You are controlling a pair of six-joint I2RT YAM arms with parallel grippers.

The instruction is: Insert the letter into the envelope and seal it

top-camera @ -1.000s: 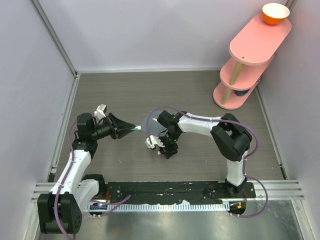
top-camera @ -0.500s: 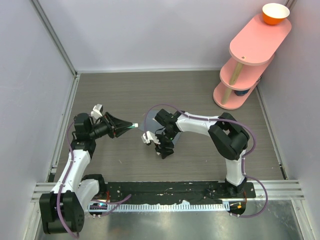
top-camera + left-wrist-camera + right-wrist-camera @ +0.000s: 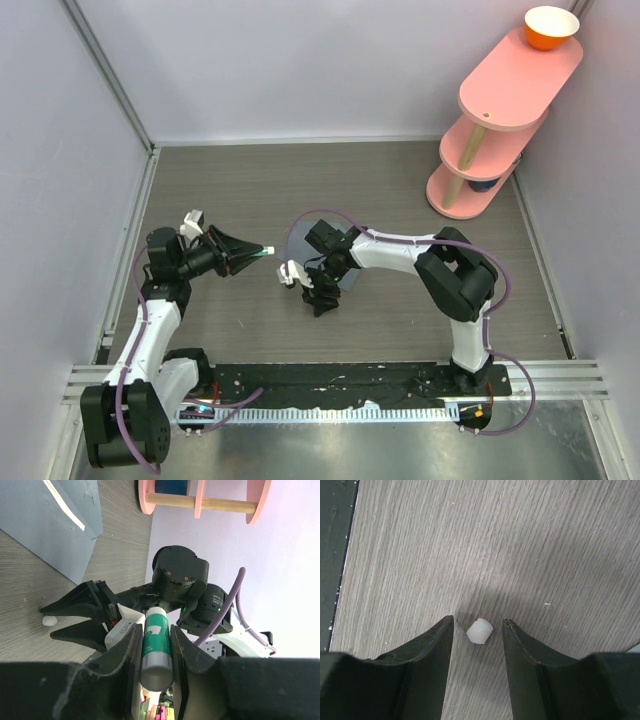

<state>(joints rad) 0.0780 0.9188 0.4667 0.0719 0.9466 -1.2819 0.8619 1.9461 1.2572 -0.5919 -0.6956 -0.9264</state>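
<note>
**Left claw** (image 3: 156,655): closed on a glue stick (image 3: 158,625). The white and green tube sits lengthwise between the two fingers and its far end sticks out past the fingertips. In the top view the claw is raised over the left half of the desk (image 3: 250,180), with the tube aimed at the right arm.

**Right claw** (image 3: 478,621): jaws parted, pointing down at the desk, holding nothing. A small white cap (image 3: 480,630) lies on the wood between the fingertips, with a narrow gap to each finger. The left wrist view shows the same: two black fingers spread apart, the cap on the desk at their tips.

**Envelope** (image 3: 40,530): lies flat on the desk just beyond the right claw, touched by neither claw. In the top view the right arm's wrist covers its middle, so blue-grey paper shows on both sides of the arm. A pale strip runs along one of its panels in the left wrist view.

**Surroundings**: a pink shelf (image 3: 505,110) stands in the far right corner, well apart from both claws. An orange bowl (image 3: 551,27) sits on its top tier.
</note>
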